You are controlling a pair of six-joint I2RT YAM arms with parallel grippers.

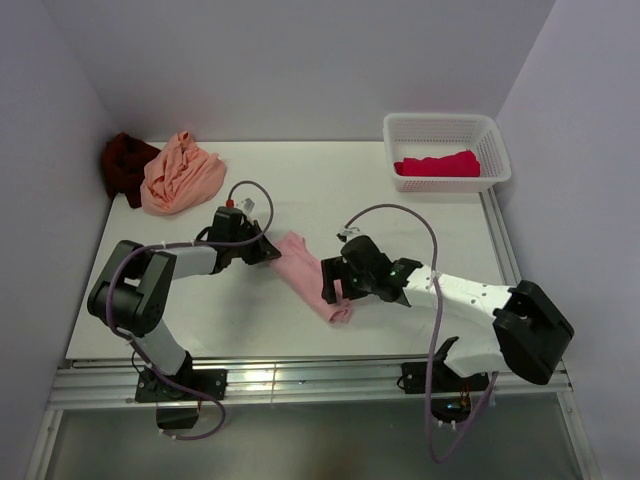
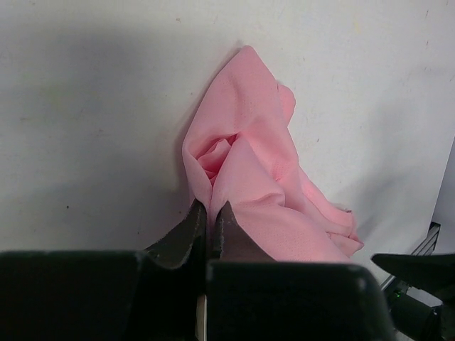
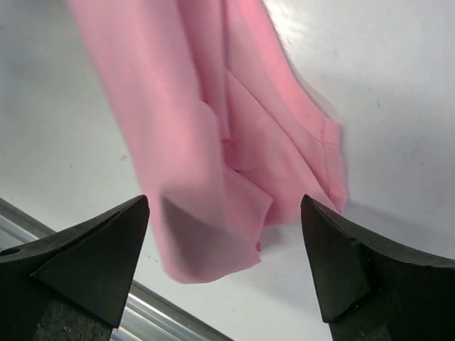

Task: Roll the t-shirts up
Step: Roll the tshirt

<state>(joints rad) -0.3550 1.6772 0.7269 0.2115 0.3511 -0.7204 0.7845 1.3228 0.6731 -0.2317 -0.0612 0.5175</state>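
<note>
White tabletop (image 1: 230, 315) between pale walls (image 1: 300, 70) — left hand (image 2: 211, 207) pinches the pink t-shirt (image 1: 303, 270), right hand (image 3: 224, 213) spread about it.

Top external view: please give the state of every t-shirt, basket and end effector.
Light pink cloth t-shirt: bunched strip.
Peach-orange cloth t-shirt: crumpled heap.
Dark maroon cloth t-shirt: crumpled heap.
Bright red cloth t-shirt: in basket.
White plastic lattice basket: upright.
Left end effector: shut on pink t-shirt.
Right end effector: open.
</note>
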